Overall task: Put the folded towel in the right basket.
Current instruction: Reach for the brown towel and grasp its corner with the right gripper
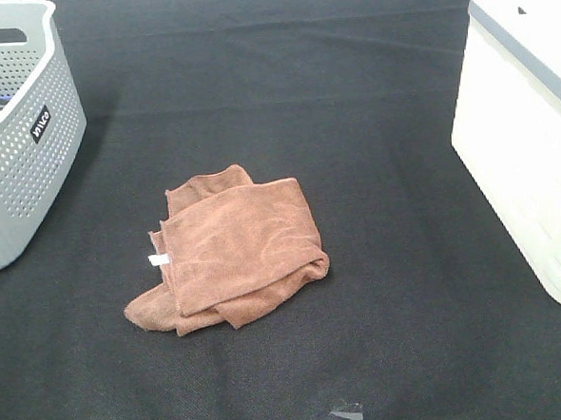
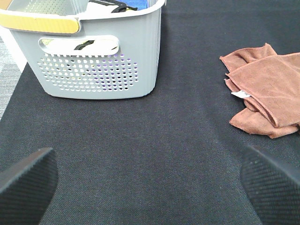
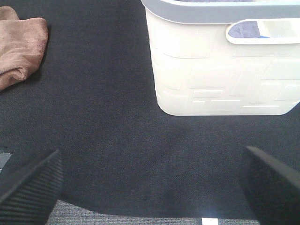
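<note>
The rust-brown folded towel (image 1: 231,251) lies on the black table a little left of the middle, its small white tag (image 1: 159,260) at the left edge. It also shows in the left wrist view (image 2: 267,93) and in the right wrist view (image 3: 21,47). The right basket (image 1: 529,147) is white with a grey rim and stands at the right edge; the right wrist view shows it (image 3: 220,65) close ahead. My left gripper (image 2: 150,183) is open and empty above bare cloth, well short of the towel. My right gripper (image 3: 150,183) is open and empty in front of the white basket. Neither arm shows in the high view.
A grey perforated basket (image 1: 18,121) with a black label stands at the far left and holds some items; it also shows in the left wrist view (image 2: 93,51). The black tablecloth (image 1: 372,147) covers the table. A strip of tape (image 1: 336,418) lies near the front edge.
</note>
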Tool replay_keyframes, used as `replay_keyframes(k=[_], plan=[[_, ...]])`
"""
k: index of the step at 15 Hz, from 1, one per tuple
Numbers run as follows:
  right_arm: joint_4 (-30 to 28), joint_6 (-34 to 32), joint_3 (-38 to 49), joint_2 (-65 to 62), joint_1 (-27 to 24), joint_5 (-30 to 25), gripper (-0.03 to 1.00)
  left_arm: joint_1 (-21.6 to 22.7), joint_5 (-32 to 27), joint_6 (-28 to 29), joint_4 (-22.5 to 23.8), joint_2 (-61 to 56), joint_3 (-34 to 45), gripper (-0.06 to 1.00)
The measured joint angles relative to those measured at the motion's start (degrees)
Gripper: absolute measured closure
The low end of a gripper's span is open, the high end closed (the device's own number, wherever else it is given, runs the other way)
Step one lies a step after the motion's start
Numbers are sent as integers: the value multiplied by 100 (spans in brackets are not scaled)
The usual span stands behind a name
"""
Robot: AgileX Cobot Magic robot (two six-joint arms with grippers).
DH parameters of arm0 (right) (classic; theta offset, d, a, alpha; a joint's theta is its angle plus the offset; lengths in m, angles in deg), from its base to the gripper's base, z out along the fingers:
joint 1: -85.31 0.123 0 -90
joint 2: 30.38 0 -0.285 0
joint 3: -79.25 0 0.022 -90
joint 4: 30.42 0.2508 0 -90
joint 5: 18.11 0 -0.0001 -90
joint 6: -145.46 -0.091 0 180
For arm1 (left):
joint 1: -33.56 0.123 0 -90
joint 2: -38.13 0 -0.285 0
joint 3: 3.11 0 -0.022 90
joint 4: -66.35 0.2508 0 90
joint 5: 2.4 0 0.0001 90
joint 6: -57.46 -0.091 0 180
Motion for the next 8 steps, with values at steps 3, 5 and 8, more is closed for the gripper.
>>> replay_keyframes(k=[3, 5, 8], plan=[[0, 0, 0, 0, 0, 0, -1, 0, 0, 0, -6, 0, 0, -4], [0, 0, 0, 0, 0, 0, -1, 0, 0, 0, -6, 0, 0, -4], [0, 0, -286, 688, 0, -63, -1, 0, 0, 0, -23, 0, 0, -4]])
